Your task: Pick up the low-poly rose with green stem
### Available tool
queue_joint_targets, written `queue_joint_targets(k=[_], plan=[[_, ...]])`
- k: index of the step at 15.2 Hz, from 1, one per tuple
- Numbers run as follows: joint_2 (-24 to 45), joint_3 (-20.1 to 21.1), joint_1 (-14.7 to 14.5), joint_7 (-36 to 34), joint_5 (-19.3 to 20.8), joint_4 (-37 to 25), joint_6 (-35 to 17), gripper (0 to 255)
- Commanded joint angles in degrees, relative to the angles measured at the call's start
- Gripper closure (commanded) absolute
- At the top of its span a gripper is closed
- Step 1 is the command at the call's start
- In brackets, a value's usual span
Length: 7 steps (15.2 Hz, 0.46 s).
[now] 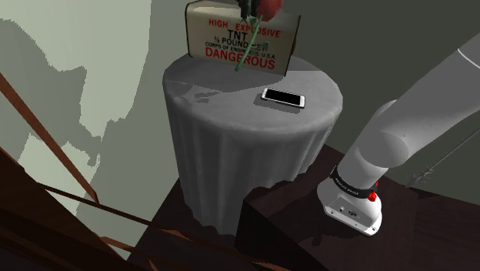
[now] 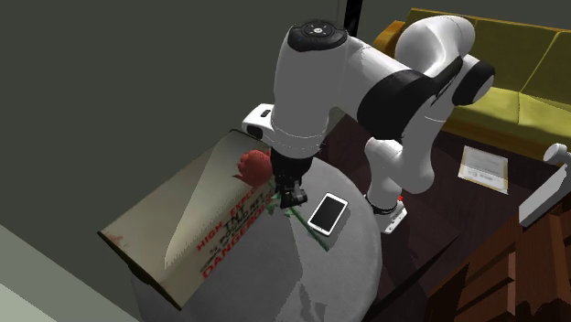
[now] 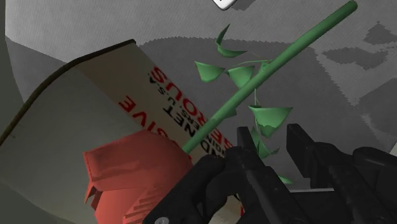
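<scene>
Jaws are almost shut, with just a thin gap between them, and green leaves point(image 3: 268, 118) of the rose point(image 3: 133, 172) are pinched in that gap. In the wrist view the two black fingers point(image 3: 245, 159) squeeze the leaves. The green stem point(image 3: 280, 63) runs just beside one finger, so the hold looks to be more on the leaves than on the stem.

Now go from the shoulder view's left to its right. First comes the round table point(image 1: 231, 85) under a grey cloth. On its far side stands a tan TNT box point(image 1: 208, 38) with red words. The rose hangs in front of that box, with the red flower up high and the stem pointing down. It is off the table, and a small shadow lies on the cloth under it. I cannot tell if the flower touches the box. Next, a phone point(image 1: 283, 98) lies flat on the cloth, near the rose but apart from it. Last comes the white arm point(image 1: 400, 138), which reaches up and over the table.

I think the grab is done and the lift is the step in hand. The next move should go straight up and slowly, because thin leaves may slip. It should also stay away from the box.
</scene>
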<state>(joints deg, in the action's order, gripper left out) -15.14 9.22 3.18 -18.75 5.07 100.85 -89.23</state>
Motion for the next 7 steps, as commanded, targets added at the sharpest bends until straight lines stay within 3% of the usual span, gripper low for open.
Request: queue_joint_targets(k=[1, 7], plan=[[0.7, 0.0, 0.1, 0.2, 0.1, -2.4, 1.7, 255], [2.1, 0.1, 0.1, 0.4, 0.3, -7.2, 5.1, 255]])
